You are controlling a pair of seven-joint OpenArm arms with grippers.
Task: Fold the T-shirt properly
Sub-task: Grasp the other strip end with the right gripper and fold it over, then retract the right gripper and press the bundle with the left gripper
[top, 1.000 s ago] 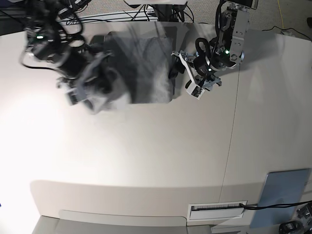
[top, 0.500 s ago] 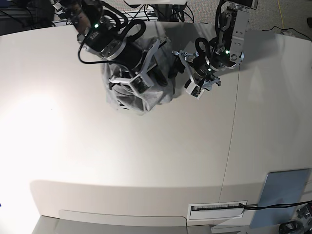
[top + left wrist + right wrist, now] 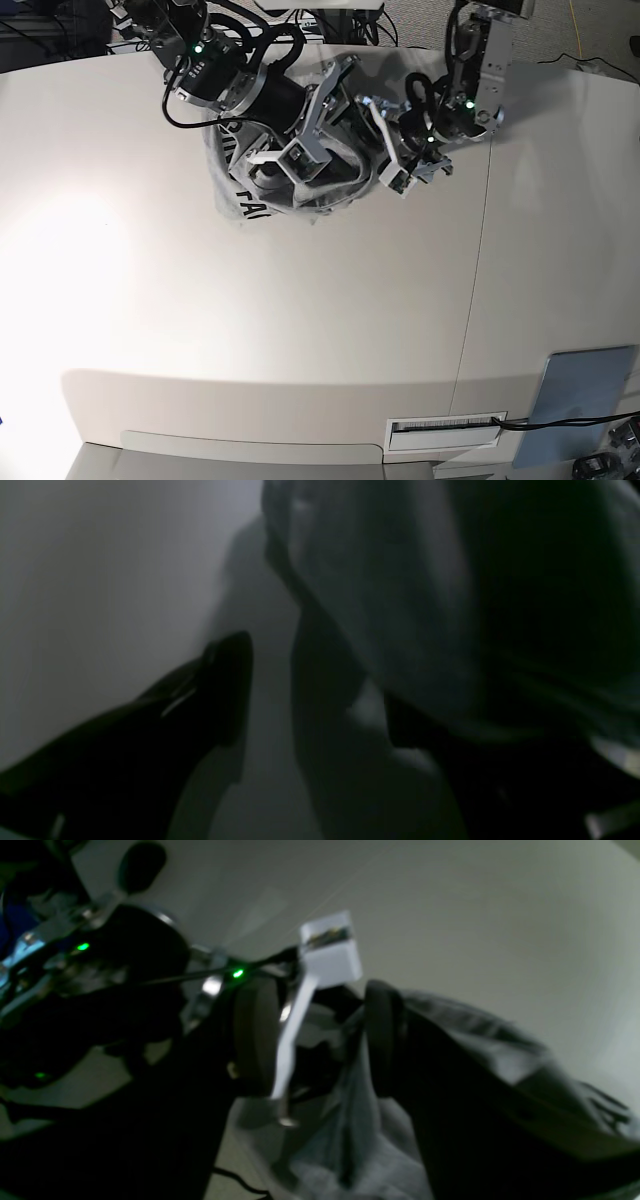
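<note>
The T-shirt (image 3: 262,185) lies bunched at the table's (image 3: 300,330) far edge, directly under the right gripper (image 3: 312,120) (jaws spread, cloth between them but unpinched), while the left gripper (image 3: 388,140), also spread, empty, hovers just beside the heap's edge.

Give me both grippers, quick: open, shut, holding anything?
Left gripper: open, beside the T-shirt, holding nothing.
Right gripper: jaws apart over the bunched shirt; whether cloth is caught between them cannot be told.
</note>
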